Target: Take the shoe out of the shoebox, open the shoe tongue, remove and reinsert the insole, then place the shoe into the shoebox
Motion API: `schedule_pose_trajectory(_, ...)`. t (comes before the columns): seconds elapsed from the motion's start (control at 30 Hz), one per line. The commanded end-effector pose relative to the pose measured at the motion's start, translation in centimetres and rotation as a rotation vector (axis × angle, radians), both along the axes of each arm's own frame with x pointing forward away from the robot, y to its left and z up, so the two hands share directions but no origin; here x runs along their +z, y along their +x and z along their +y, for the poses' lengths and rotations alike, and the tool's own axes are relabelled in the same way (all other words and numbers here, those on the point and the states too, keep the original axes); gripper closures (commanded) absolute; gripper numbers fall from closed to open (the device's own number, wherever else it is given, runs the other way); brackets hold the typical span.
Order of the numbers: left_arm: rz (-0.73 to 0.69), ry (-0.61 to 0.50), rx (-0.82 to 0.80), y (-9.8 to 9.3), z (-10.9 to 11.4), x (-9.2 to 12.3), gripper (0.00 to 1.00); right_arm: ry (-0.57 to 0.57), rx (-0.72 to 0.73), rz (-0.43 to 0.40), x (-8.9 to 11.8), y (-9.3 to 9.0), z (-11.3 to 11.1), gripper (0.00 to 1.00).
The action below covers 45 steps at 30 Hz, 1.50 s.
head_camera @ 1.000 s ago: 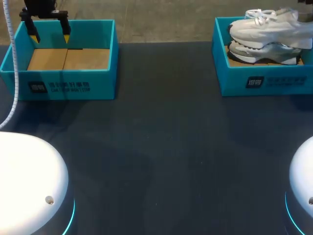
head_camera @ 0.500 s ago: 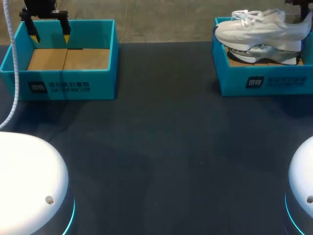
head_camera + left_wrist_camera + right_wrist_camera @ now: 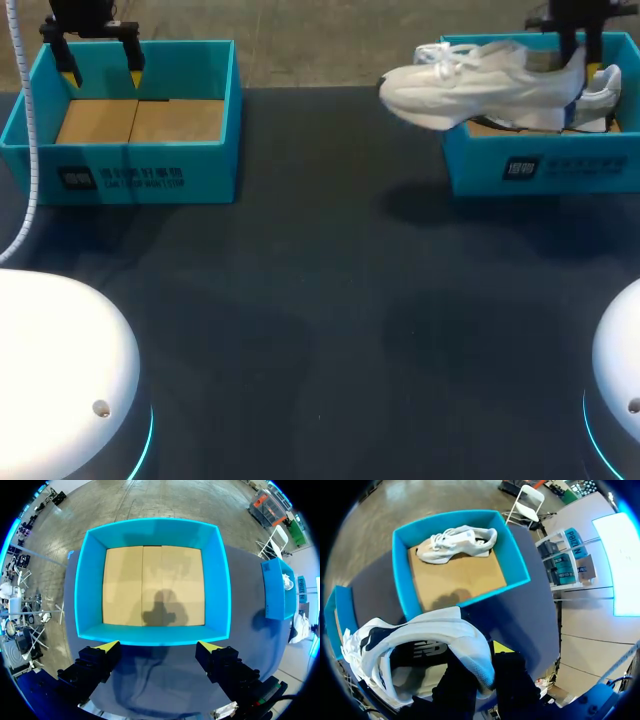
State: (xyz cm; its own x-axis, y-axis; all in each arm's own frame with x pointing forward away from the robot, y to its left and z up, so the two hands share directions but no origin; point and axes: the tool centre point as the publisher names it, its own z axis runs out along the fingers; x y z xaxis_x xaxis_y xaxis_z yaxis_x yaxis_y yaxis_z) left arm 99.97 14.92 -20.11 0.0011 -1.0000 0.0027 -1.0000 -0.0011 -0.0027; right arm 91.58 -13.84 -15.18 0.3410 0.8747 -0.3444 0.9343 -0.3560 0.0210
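Dark tabletop (image 3: 320,300) runs between two teal boxes, and the action is all at the right shoebox (image 3: 540,170), where the right gripper (image 3: 580,60) is clamped on the heel collar of a white shoe (image 3: 470,90), one finger inside the opening and one outside. That grip looks chosen to leave the tongue and laces free for the opening step. The shoe hangs in the air, roughly level, heel above the box and toe poking out past the box's wall toward the middle of the table, so it looks about clear of the box but not yet set down. A second shoe (image 3: 457,542) sits upright against the far wall inside the same box, near the heel's path in the head view, though I judge it low enough not to snag. Across the table the left shoebox (image 3: 130,175) shows a bare cardboard floor (image 3: 152,585), and the left gripper (image 3: 159,646) hovers over one wall of it with fingers spread wide and nothing between them, well apart from the shoe
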Motion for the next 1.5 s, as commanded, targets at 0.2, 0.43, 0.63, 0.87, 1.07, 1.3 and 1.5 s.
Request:
schedule_pose_trajectory(0.2, 0.001, 0.001, 0.000, 0.0, 0.0, 0.0, 0.00, -0.046, 0.001, -0.033, 0.0, -5.2, 7.3, 1.00)
schedule_pose_trajectory(0.43, 0.001, 0.001, 0.000, 0.0, 0.0, 0.0, 0.00, -0.043, -0.001, -0.047, 0.3, -8.7, 11.5, 1.00)
schedule_pose_trajectory(0.63, 0.001, 0.001, 0.000, 0.0, 0.0, 0.0, 0.00, -0.037, 0.015, -0.061, 0.1, -11.2, 14.4, 1.00)
schedule_pose_trajectory(0.87, 0.001, 0.001, 0.000, 0.0, 0.0, 0.0, 0.00, -0.032, 0.015, -0.053, -0.7, -13.8, 16.3, 1.00)
schedule_pose_trajectory(1.07, 0.001, 0.001, 0.000, 0.0, 0.0, 0.0, 0.00, -0.019, 0.041, -0.022, -1.1, -15.4, 17.6, 1.00)
schedule_pose_trajectory(1.3, 0.001, 0.001, 0.000, 0.0, 0.0, 0.0, 0.00, 0.005, 0.055, 0.009, -1.8, -17.0, 19.3, 1.00)
schedule_pose_trajectory(1.5, 0.001, 0.001, 0.000, 0.0, 0.0, 0.0, 0.00, 0.007, 0.037, 0.005, -1.9, -17.1, 19.5, 1.00)
